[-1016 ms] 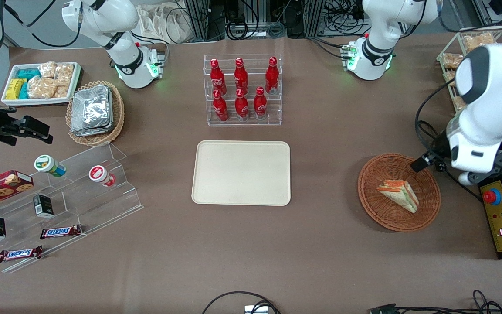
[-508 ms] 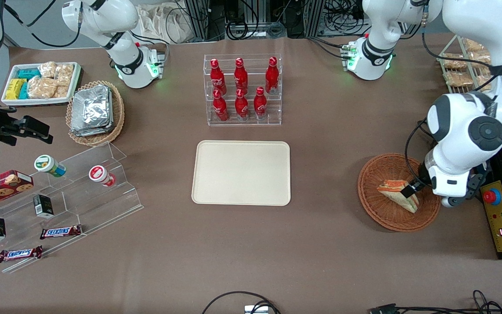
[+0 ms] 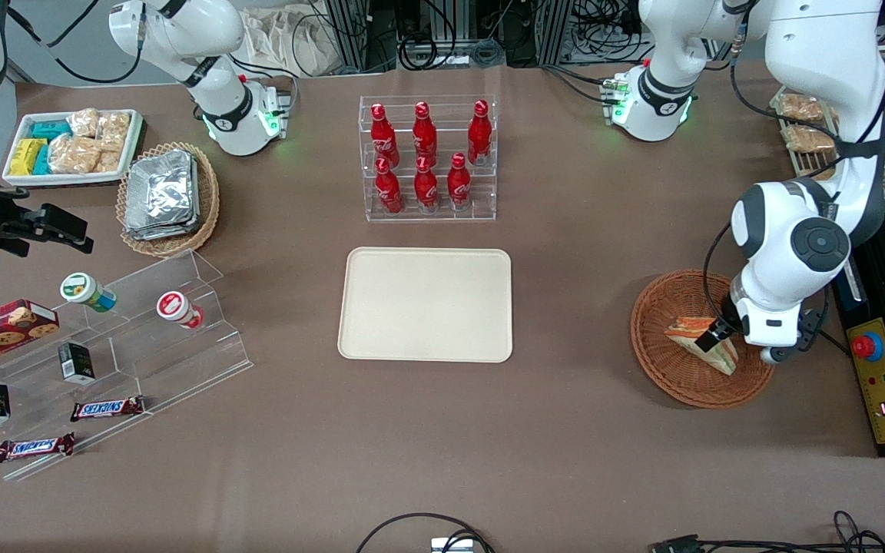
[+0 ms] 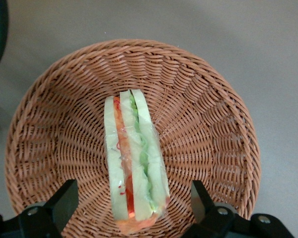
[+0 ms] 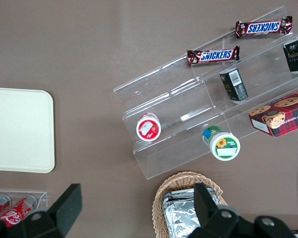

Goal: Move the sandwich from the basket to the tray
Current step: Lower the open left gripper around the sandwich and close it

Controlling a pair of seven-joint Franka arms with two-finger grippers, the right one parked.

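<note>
Sandwich [image 4: 134, 161] is seen lying in the basket [image 4: 208, 114], no label readable on its clear wrap | gripper [image 4: 134, 206] is lowered over it, fingers [image 4: 64, 201] spread wide either side, not touching | SNICKERS bars [image 3: 107, 408] are read toward the parked arm's end | tray [image 3: 425, 304] lies bare mid-table
</note>
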